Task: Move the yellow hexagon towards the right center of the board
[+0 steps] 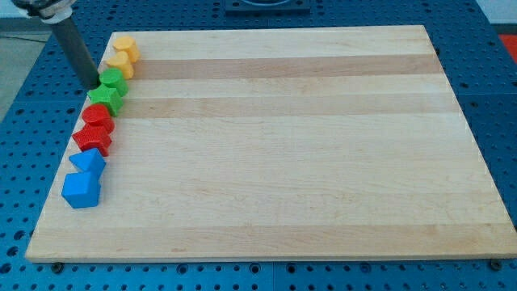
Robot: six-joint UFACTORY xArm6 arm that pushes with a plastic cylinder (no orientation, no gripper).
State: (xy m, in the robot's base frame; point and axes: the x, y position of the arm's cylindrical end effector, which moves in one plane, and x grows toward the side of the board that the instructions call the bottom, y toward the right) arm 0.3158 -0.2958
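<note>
Two yellow blocks sit at the board's top left corner: the upper one (pixel 125 45) looks like the hexagon, the lower one (pixel 120 63) has a shape I cannot make out. My tip (pixel 91 85) stands just off the board's left edge, below and left of the yellow blocks, touching or nearly touching the upper green block (pixel 112 79). The rod rises to the view's top left.
A column of blocks runs down the board's left edge: a second green block (pixel 110 99), two red blocks (pixel 98 115) (pixel 93 137), a blue triangular block (pixel 88 162) and a blue block (pixel 81 190). The wooden board (pixel 283 145) lies on a blue perforated table.
</note>
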